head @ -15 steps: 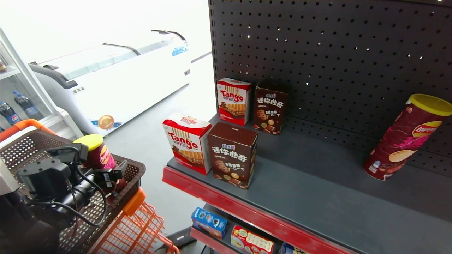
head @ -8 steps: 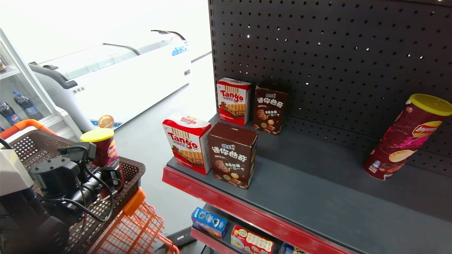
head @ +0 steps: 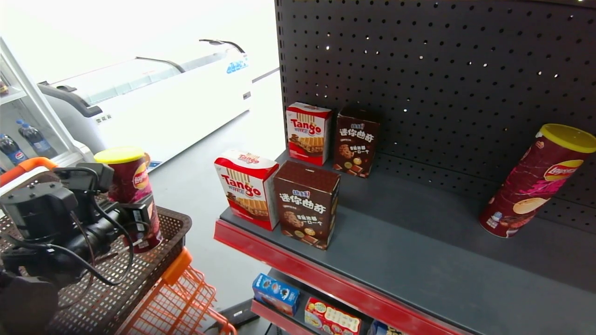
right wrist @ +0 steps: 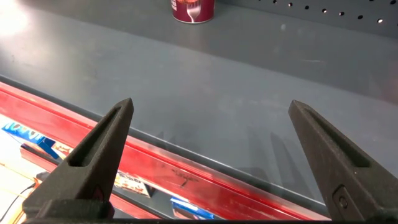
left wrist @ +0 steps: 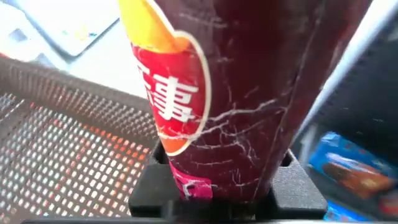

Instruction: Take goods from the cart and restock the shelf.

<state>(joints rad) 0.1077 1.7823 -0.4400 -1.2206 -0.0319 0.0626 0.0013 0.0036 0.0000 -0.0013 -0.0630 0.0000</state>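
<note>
A dark red chip can with a yellow lid (head: 131, 191) hangs upright above the brown cart basket (head: 174, 223) at the left, my left gripper (head: 139, 218) shut on its lower half. The left wrist view has the chip can (left wrist: 236, 99) close up between the black fingers (left wrist: 297, 186). A second chip can (head: 535, 181) stands in front of the pegboard at the shelf's right; its base (right wrist: 193, 10) appears in the right wrist view. My right gripper (right wrist: 217, 162) is open over the grey shelf board (right wrist: 249, 81), nothing between its fingers.
Two red wafer boxes (head: 247, 188) and two brown cookie boxes (head: 306, 203) stand at the shelf's left end. The shelf (head: 419, 251) has bare room in its middle and a red front lip (head: 288, 263). Lower shelves hold small packs (head: 275, 293). A white freezer (head: 153, 102) stands behind the cart.
My left gripper has lifted the chip can up out of the cart basket. Everything on the shelf stays where it was.
</note>
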